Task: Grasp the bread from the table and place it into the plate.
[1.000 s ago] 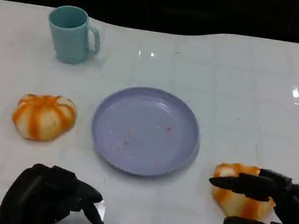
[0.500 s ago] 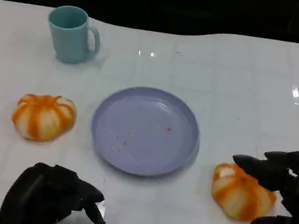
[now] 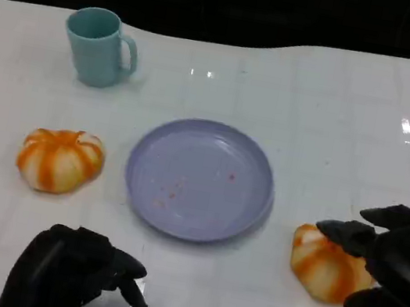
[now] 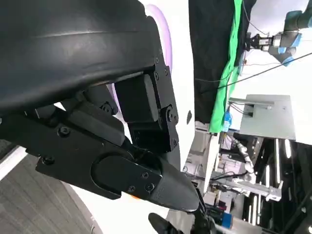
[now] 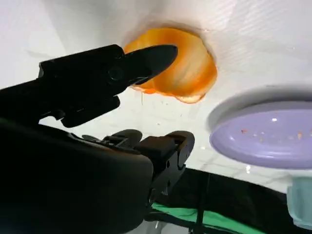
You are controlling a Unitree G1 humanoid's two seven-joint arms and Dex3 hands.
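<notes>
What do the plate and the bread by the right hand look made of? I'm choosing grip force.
The plate: probably plastic, matte lilac, with a soft sheen and a thin moulded rim; crumbs lie on it. The bread by the right hand: glossy orange-and-cream ribbed lobes with an even shine, perhaps a foam or plastic replica rather than real bread; its softness can't be told.

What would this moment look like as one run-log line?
right hand: open, by orange-striped bread roll | left hand: idle, curled | round lilac plate: no bread
</notes>
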